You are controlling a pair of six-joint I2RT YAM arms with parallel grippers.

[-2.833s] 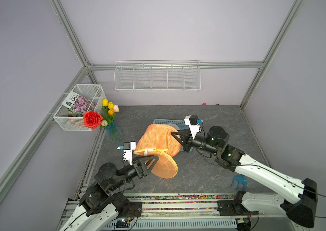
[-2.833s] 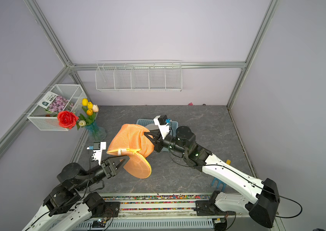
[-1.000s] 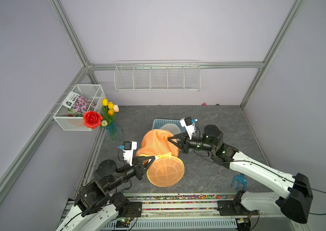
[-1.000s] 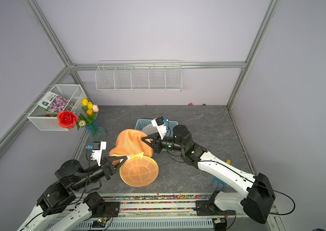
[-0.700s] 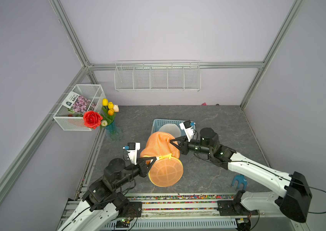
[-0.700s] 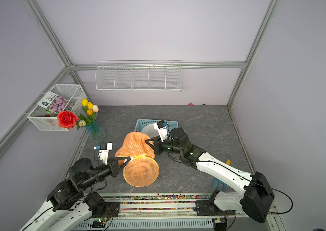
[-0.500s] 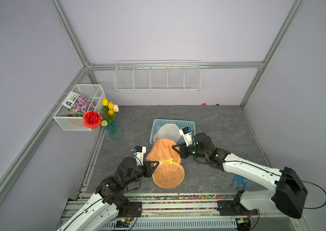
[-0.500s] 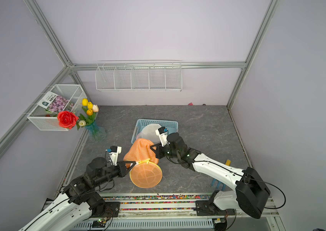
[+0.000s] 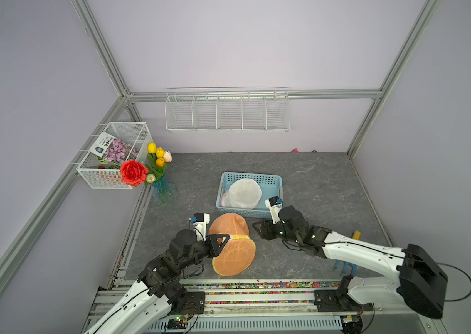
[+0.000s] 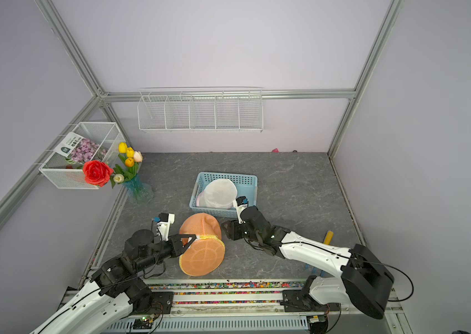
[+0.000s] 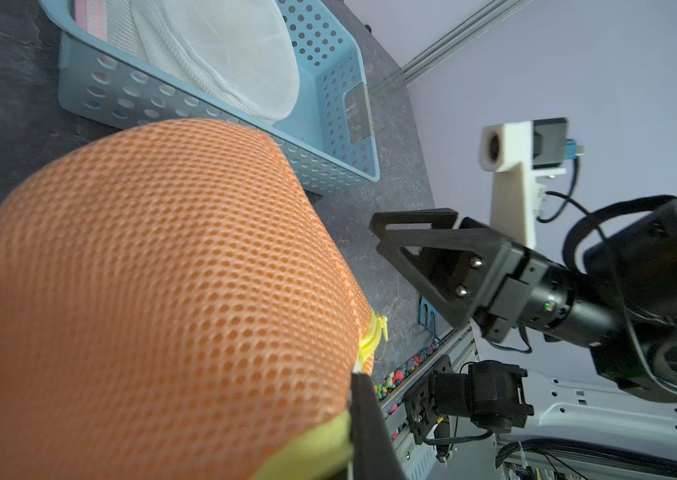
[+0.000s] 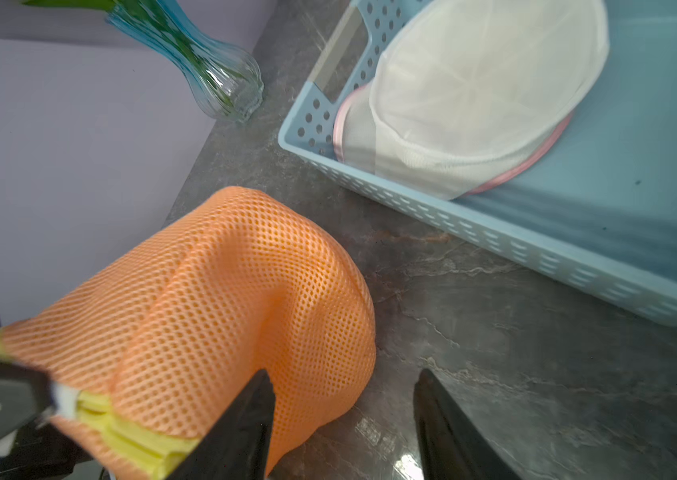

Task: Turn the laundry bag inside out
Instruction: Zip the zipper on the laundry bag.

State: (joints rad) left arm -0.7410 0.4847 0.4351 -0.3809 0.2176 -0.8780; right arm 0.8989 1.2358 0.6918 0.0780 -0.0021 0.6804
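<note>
Left fingers (image 12: 0,380) pinching bag (image 9: 232,256), white pouch (image 9: 244,192) in basket (image 9: 271,180)

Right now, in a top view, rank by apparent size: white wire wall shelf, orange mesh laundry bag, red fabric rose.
Largest to smallest: white wire wall shelf; orange mesh laundry bag; red fabric rose.

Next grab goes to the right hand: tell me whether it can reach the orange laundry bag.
Probably yes: the right hand stands open just beside the orange laundry bag, only bare table between them; the left hand pinches its yellow rim.
</note>
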